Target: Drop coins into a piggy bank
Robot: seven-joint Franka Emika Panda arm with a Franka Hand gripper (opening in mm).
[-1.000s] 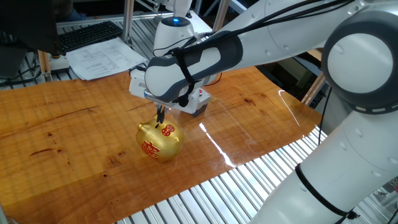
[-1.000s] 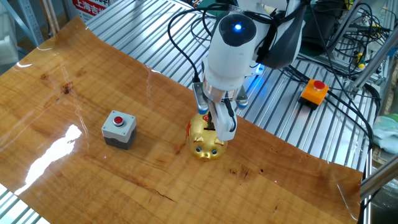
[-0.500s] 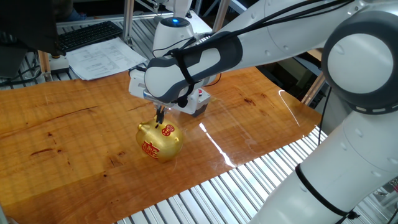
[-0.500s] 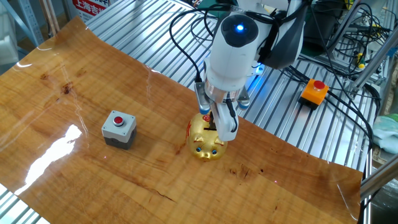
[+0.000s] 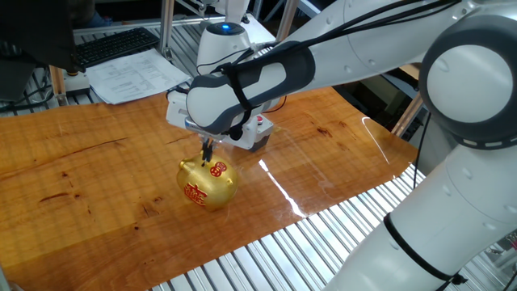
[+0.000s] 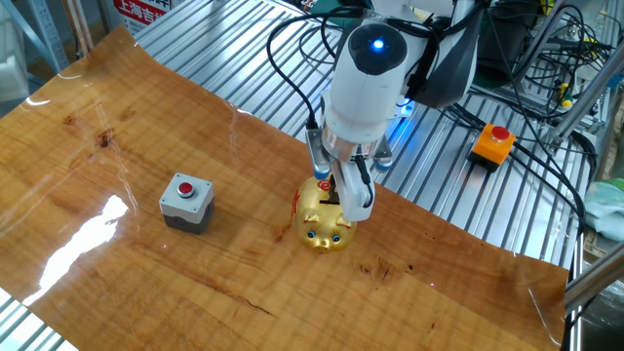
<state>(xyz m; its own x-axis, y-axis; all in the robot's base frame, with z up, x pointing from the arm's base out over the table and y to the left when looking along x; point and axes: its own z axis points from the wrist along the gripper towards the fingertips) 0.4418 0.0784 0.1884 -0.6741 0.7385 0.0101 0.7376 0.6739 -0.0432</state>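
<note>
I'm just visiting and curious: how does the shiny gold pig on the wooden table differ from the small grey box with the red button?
The shiny gold pig-shaped bank is rounded and glossy with red marks; the grey square box with a red button is blocky and dull. The pig looks somewhat larger. The robot's gripper hangs right over the pig's top, while the box sits apart with nothing near it. Both rest upright on the wooden table.

piggy bank [image 6: 322, 216] slot partly hidden by gripper [image 6: 349, 203], coins unseen

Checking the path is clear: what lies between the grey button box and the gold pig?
Only bare wood tabletop. In the other fixed view, the grey button box and the piggy bank stand apart with nothing between.
</note>
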